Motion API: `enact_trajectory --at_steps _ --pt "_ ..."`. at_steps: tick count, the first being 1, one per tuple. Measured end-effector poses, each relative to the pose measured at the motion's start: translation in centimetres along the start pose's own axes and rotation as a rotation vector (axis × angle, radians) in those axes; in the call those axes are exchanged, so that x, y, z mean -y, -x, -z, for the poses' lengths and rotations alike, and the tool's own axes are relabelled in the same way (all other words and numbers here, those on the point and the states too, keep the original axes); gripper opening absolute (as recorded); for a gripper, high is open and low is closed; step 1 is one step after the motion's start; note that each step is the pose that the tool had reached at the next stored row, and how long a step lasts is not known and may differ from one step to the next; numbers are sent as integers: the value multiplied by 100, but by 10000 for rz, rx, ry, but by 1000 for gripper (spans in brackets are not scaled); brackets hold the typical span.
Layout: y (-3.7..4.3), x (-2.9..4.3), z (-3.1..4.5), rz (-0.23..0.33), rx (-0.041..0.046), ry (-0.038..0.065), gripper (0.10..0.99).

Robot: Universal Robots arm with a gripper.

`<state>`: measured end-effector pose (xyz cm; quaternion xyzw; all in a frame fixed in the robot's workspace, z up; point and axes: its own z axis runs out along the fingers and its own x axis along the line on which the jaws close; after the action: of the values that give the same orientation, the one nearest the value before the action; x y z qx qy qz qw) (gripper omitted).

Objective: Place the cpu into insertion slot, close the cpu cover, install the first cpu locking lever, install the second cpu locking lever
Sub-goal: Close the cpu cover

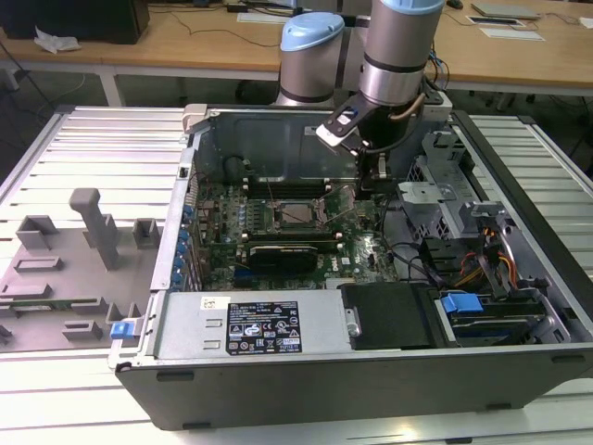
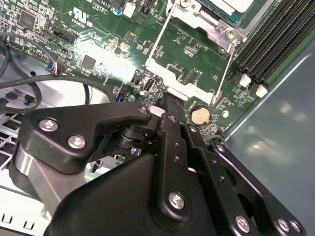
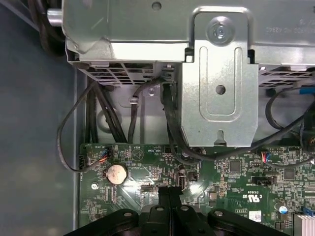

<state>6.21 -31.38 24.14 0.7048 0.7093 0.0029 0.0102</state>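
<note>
In the first wrist view the gripper (image 3: pixel 170 191) has its two black fingers pressed together with nothing between them, the tips hovering low over the green motherboard (image 3: pixel 226 189); whether they touch it cannot be told. Just beside the tips lies a round coin battery (image 3: pixel 117 173). A little farther from the tips the board ends. There a bundle of black cables (image 3: pixel 101 120) runs up toward a folded metal drive bracket (image 3: pixel 219 93). In the second wrist view, the nearest task part ahead of the closed fingers is the cpu cover (image 2: pixel 167 81). Its silver end plate sits just past the fingertips and its thin sides run away from the gripper toward the socket. Green board shows through its window, so it appears swung open rather than lying on the chip. Beyond it sits the insertion slot (image 2: pixel 206 23) with its shiny metal rim. The pale silver cpu (image 2: pixel 235 4) rests inside the slot, well apart from the gripper. Long black memory slots (image 2: pixel 275 37) run alongside the socket. In the exterior view the arm stands over the open computer case (image 1: pixel 371 389), with the gripper down near the board's edge. The socket is farther off toward the exterior view's left.
</note>
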Motion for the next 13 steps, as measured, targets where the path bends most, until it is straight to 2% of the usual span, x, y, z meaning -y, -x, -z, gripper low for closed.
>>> enact_trajectory --at_steps 3,4,5,6,7,13 --pt "0 0 -2 0 -1 1 106" --pt "0 -2 -4 2 -11 -86 106" --pt "-1 -8 -6 2 -28 -340 106" --pt "0 -16 -7 4 -50 -637 106" --pt "-1 -19 -7 8 -58 -728 106" --pt "-2 1 -7 7 -58 -733 106"
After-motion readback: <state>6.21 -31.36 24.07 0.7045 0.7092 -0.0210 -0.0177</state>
